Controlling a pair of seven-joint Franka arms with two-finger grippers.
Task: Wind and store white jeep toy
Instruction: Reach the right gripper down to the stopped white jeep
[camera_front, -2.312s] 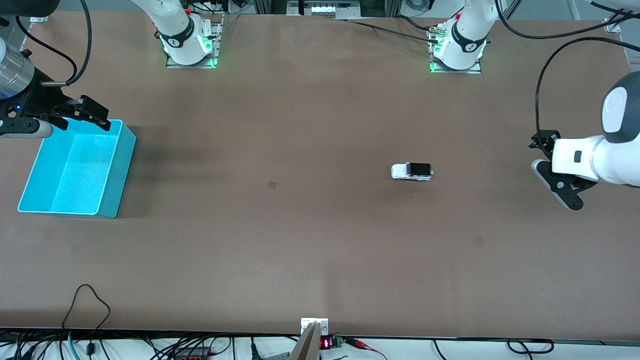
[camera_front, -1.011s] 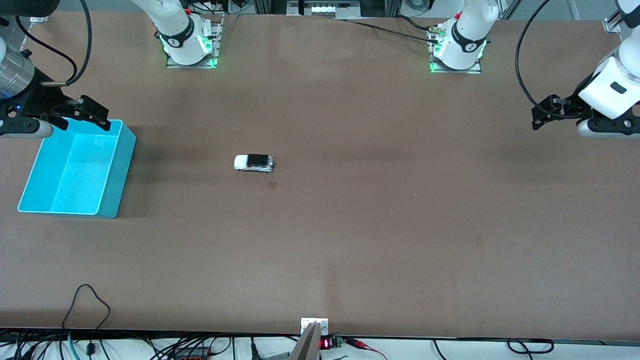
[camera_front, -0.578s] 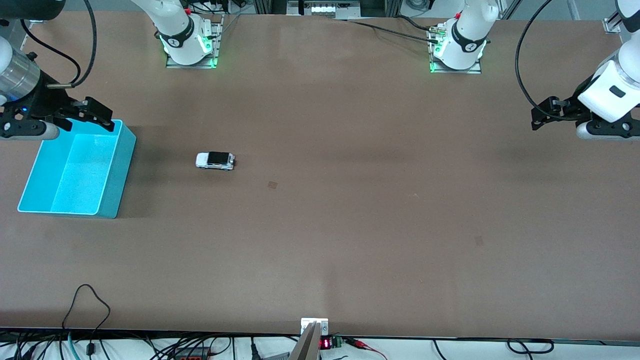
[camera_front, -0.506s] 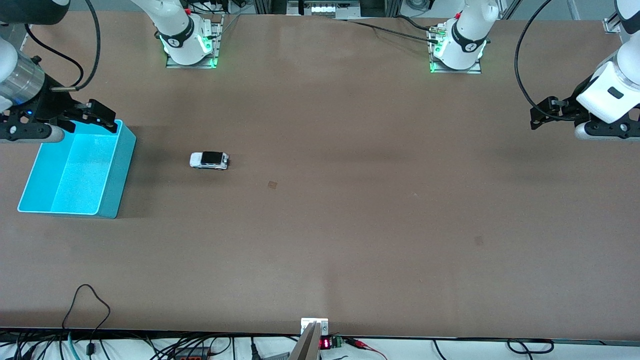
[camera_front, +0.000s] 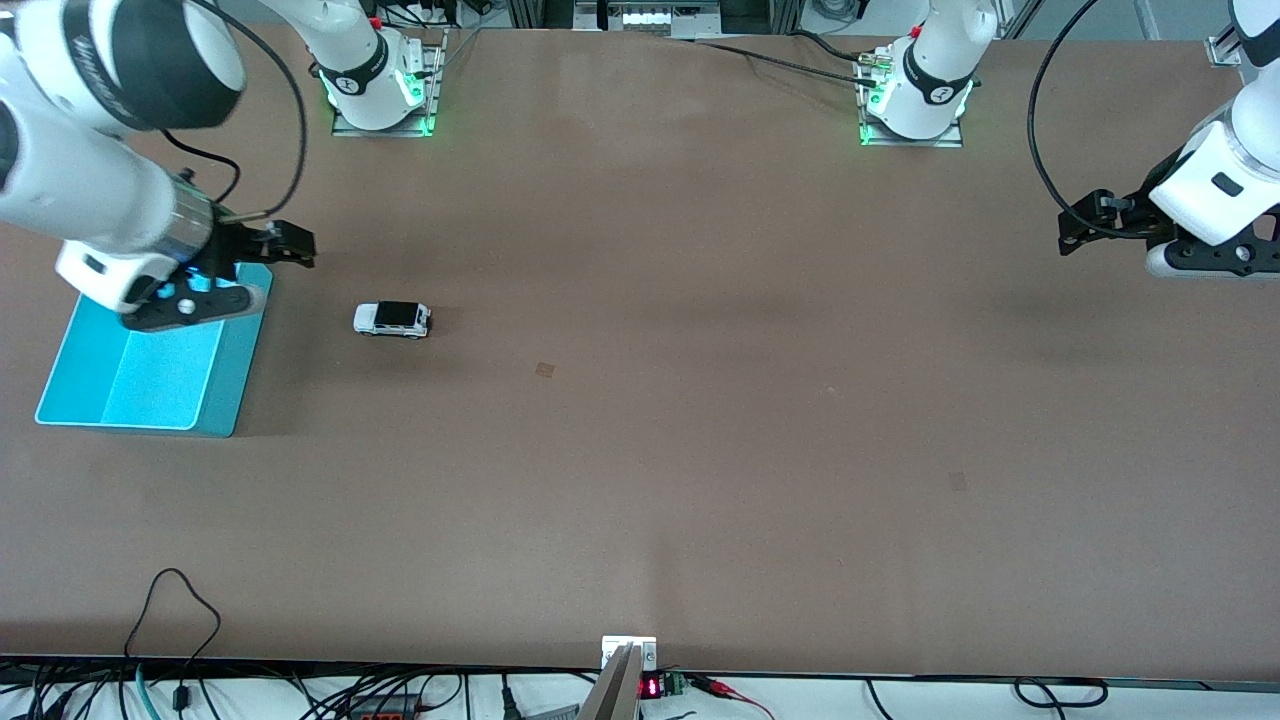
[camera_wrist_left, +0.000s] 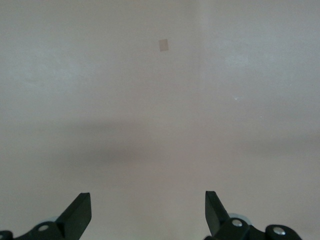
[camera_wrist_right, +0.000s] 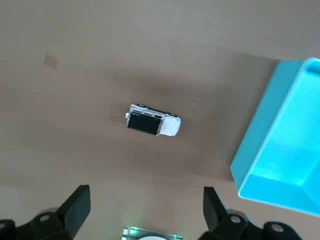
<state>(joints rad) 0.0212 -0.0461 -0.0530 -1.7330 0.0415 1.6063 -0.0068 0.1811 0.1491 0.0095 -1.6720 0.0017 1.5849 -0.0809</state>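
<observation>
The table is a brown surface. The turquoise bin sits at the right arm's end, top open. The jeep is white and boxy with a black roof panel and dark wheels. It stands upright on its wheels on the table, near the bin but apart from it, with bare table all around. The right gripper hangs over the bin's corner nearest the jeep, fingers spread and holding nothing. The left gripper waits over the left arm's end of the table, fingers spread and holding nothing.
</observation>
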